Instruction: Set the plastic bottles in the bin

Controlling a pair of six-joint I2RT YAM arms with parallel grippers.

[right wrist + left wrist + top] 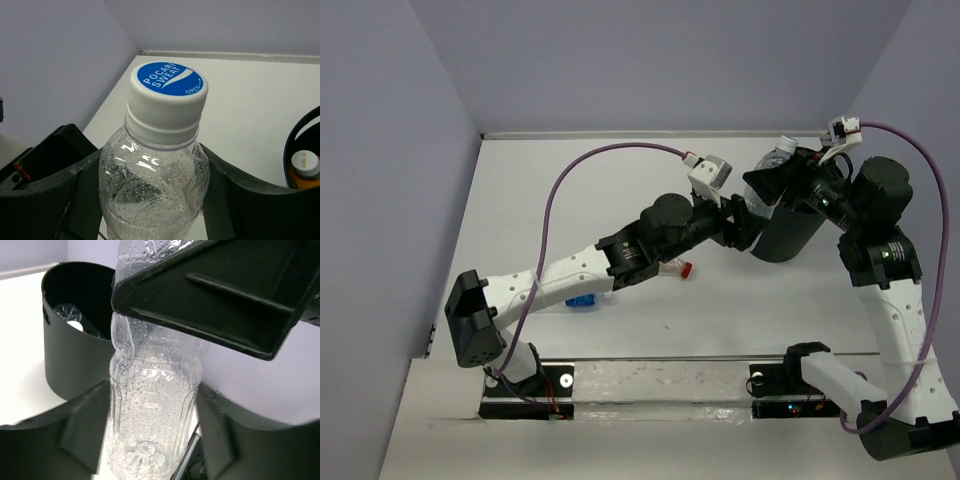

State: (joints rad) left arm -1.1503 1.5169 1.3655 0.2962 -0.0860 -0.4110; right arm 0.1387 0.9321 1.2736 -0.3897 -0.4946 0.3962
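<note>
A clear unlabelled plastic bottle (767,168) with a white and blue cap (167,95) is held in the air just left of the black bin (790,232). My left gripper (742,215) is opening around its lower body (152,410). My right gripper (772,182) is shut on its shoulder below the cap (152,180). The right gripper's finger (225,295) crosses the left wrist view. The bin (70,365) holds a clear bottle (67,314), and an orange-liquid bottle (305,165) shows inside its rim (295,137).
A bottle with a red cap (675,268) lies on the table under my left arm. A blue-labelled bottle (582,300) lies nearer the left base. The back wall stands close behind the bin.
</note>
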